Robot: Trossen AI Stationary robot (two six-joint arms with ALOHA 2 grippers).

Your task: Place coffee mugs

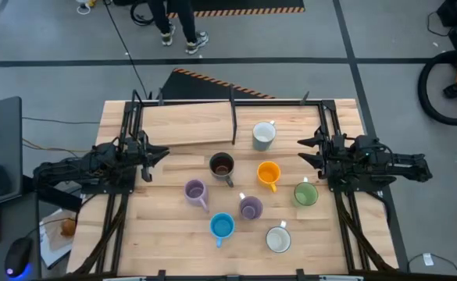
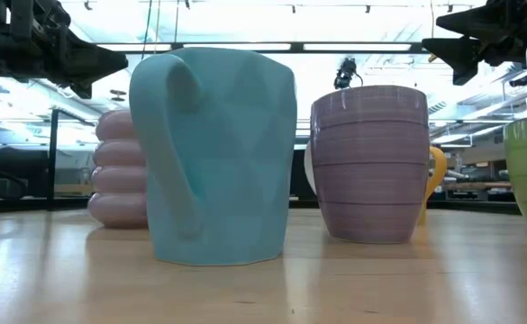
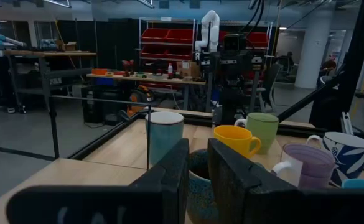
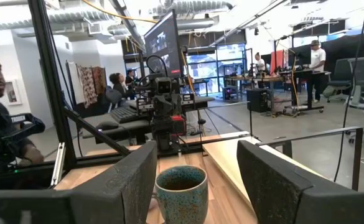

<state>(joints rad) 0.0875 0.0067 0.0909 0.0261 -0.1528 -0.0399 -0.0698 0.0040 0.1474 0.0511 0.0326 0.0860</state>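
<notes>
Your left gripper (image 1: pixel 159 153) hangs at nine o'clock on the table (image 1: pixel 173 234), its fingers nearly closed with only a thin slit between them and nothing held. Your right gripper (image 1: pixel 306 152) hangs at three o'clock, fingers spread wide, also empty.

The mugs crowd the middle and the six o'clock half of the table. The brown mug (image 1: pixel 222 165) sits near the centre, in line between the two grippers. The orange mug (image 1: pixel 269 174) is just toward three o'clock from it, with the green mug (image 1: pixel 305 193) further round near four. One white mug (image 1: pixel 263 136) stands alone toward one o'clock. The two purple mugs (image 1: pixel 195 191) (image 1: pixel 251 208) sit near seven and six, with the blue mug (image 1: pixel 222 226) and the second white mug (image 1: pixel 278 240) closest to the six o'clock edge.

Watch the spacing. Several mugs sit near enough to one another that wide fingers coming down on one could, I judge, knock its neighbour or catch a handle and tip it. The green mug is near your right arm's side, so a sweeping approach risks brushing it.

Nothing marks where the mugs should end up. From table height the blue mug and one purple mug block most of the others, and from the left wrist the brown mug is half hidden behind the fingers.
</notes>
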